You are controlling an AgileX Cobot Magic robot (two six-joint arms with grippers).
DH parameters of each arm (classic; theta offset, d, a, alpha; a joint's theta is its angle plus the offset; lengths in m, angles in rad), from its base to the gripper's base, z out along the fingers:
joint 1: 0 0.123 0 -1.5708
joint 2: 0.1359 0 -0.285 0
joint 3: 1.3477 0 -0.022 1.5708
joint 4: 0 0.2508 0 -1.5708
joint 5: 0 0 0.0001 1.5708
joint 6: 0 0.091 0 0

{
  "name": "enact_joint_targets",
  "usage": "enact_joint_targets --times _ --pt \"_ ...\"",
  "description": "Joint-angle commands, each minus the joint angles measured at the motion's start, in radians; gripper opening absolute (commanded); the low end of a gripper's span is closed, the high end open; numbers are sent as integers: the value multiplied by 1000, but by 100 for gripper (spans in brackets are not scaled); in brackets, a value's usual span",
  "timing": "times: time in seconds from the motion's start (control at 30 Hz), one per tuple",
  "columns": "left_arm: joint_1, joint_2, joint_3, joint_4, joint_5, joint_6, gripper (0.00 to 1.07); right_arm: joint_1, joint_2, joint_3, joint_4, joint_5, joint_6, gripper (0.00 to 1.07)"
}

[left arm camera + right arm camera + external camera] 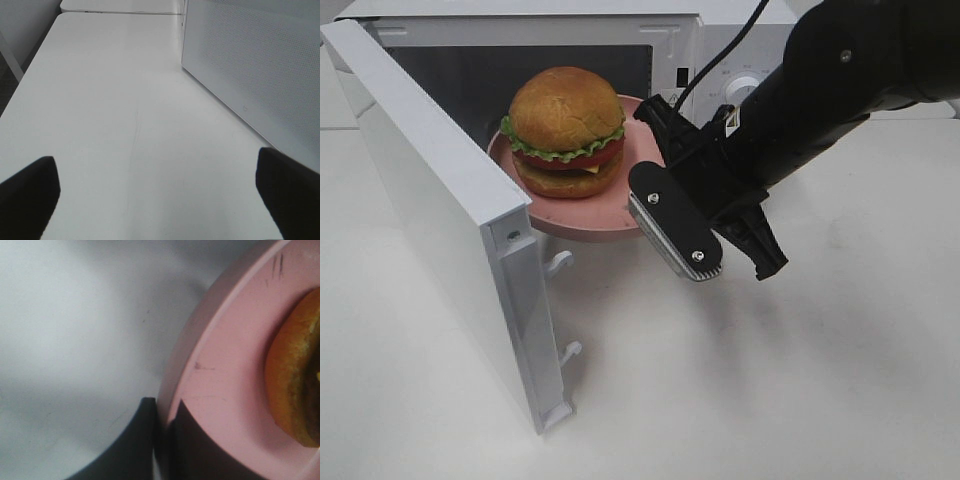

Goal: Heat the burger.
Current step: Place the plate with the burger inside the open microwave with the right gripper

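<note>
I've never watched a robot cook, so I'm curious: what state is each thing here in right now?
Microwave door: swung wide open.
Pink plate: at the doorway, front rim sticking out.
Burger: whole, sitting on that plate.
Right gripper: shut on the plate's rim.
Left gripper: open, empty, above the table.

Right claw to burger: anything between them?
Only bare pink plate. In the right wrist view the right claw pinches the plate's rim, and plain plate surface runs from there to the burger.
</note>
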Motion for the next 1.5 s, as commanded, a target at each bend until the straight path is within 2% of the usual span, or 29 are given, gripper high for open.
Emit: enact_joint_targets --times 0.03,0.43,1.03,1.5 --pt "-7 -18 2 -10 -16 -2 100 3 6 -37 16 -54 -10 0" --pt "-7 -18 2 -10 -16 -2 100 3 59 -101 14 -49 -11 0" --pt "-7 -18 2 -10 -16 -2 100 3 207 -288 11 -5 34 0" --pt "-7 -18 2 -10 -16 -2 100 3 314 -427 -72 -1 110 0"
